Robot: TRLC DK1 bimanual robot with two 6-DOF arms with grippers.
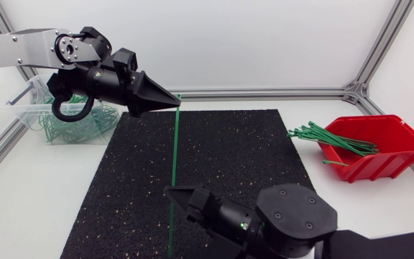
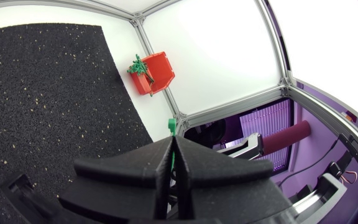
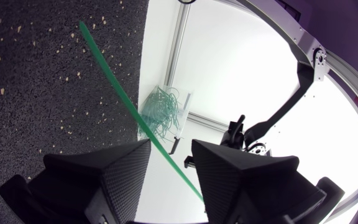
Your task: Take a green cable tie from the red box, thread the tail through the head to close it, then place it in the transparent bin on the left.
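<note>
Left gripper (image 1: 175,103) is clamped on one end of the tie (image 1: 174,147). It runs straight over the mat (image 1: 250,158) into my right gripper (image 1: 171,193), whose fingers are spread and not pinching. It's thin, springy plastic (probably slippery), so I'd pinch near the free end. The bin (image 1: 31,108) is beside the left arm.
</note>
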